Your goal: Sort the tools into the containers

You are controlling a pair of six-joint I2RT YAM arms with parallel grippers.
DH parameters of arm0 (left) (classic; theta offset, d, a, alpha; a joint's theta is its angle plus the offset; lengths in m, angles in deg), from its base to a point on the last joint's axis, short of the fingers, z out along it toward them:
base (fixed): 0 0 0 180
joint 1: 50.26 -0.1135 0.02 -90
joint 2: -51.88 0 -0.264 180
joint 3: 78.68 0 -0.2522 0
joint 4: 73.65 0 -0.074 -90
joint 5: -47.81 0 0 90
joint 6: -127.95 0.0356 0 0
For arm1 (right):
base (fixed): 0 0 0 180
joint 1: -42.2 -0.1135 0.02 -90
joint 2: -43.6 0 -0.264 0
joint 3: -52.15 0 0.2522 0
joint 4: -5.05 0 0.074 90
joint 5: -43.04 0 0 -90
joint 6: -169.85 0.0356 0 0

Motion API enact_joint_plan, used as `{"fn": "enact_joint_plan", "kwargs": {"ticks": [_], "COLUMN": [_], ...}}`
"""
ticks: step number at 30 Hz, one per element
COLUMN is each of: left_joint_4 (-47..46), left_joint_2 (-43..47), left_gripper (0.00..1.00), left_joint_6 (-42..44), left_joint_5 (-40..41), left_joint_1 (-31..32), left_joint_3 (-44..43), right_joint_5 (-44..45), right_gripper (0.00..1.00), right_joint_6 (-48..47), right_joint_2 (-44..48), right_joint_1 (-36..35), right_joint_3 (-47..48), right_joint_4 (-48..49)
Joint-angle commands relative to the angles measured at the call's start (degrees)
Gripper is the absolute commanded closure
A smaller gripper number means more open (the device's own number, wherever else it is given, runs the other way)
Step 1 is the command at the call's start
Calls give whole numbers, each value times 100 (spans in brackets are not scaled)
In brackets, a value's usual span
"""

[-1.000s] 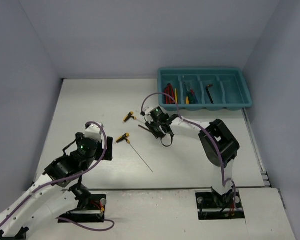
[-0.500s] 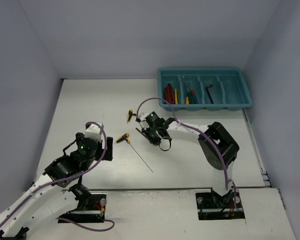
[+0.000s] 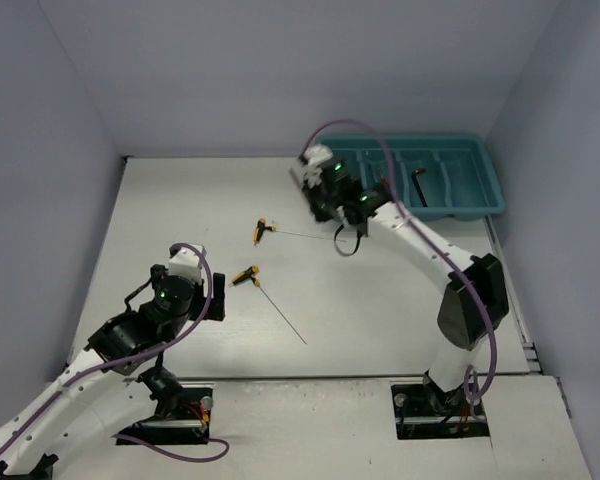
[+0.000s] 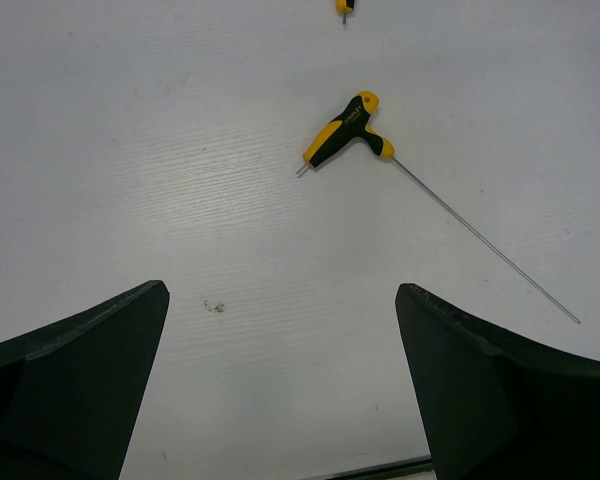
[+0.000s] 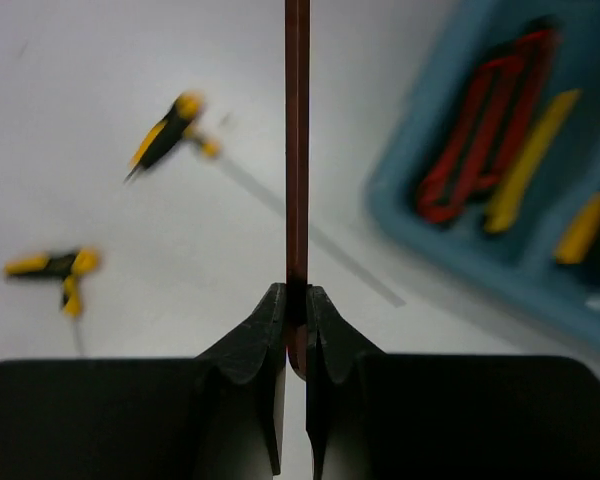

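Right pincer (image 5: 297, 292) clamps a thin dark rod (image 5: 297, 150) near its end; if I swing hard toward the tray (image 5: 480, 265), it could pivot loose

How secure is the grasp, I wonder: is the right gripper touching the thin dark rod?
Touching. The right wrist view shows both fingers of the right gripper pressed shut against the thin dark rod, no gap either side.

Right arm: mid-table to tray end.
Right gripper (image 5: 296, 297) has left its spot beside the far T-handle (image 3: 261, 232) and swung up to the left end of the teal tray (image 3: 460, 140). The thin dark tool (image 5: 297, 150) is now pinched in its jaws and lifted off the table.
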Motion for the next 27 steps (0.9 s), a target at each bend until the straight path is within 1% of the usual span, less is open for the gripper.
{"fn": "enact_joint_plan", "kwargs": {"ticks": [1, 3, 7, 10, 11, 14, 16, 18, 21, 23, 24, 25, 27], "left_joint_4": [-148, -148, -155, -157, -165, -166, -166, -174, -175, -175, -175, -180, -177], "left_joint_2": [29, 29, -13, -59, -81, -171, -258, -326, -431, -454, -454, -432, -339], "left_gripper": [3, 3, 3, 3, 3, 3, 3, 3, 3, 3, 3, 2, 3], "left_joint_6": [-53, -45, -16, 8, 8, 38, 43, 43, 36, 44, 51, 47, 33], "left_joint_5": [115, 115, 115, 115, 115, 136, 149, 177, 186, 185, 178, 161, 116], "left_joint_1": [-36, -36, -36, -28, -27, -27, -27, -36, -36, -35, -28, -33, -36], "left_joint_3": [-232, -231, -231, -231, -231, -244, -249, -258, -278, -294, -301, -312, -310], "right_joint_5": [557, 590, 567, 494, 418, 165, 65, 55, 55, 54, 47, 73, 144], "right_gripper": [100, 100, 100, 100, 100, 100, 100, 97, 72, 60, 55, 52, 50], "right_joint_6": [-200, -454, -616, -630, -608, -577, -607, -585, -542, -592, -627, -663, -719], "right_joint_2": [-19, -416, -1246, -1846, -2152, -2647, -2966, -3173, -3179, -3046, -2899, -2715, -2369], "right_joint_1": [1443, 2003, 2775, 3217, 3319, 3656, 3737, 3773, 3806, 3795, 3767, 3726, 3613], "right_joint_3": [840, 1159, 1950, 2398, 2492, 2817, 2911, 2946, 2971, 3016, 3024, 3030, 2967], "right_joint_4": [57, 57, 65, 66, 66, 57, 57, 57, 65, 66, 66, 60, 65]}}
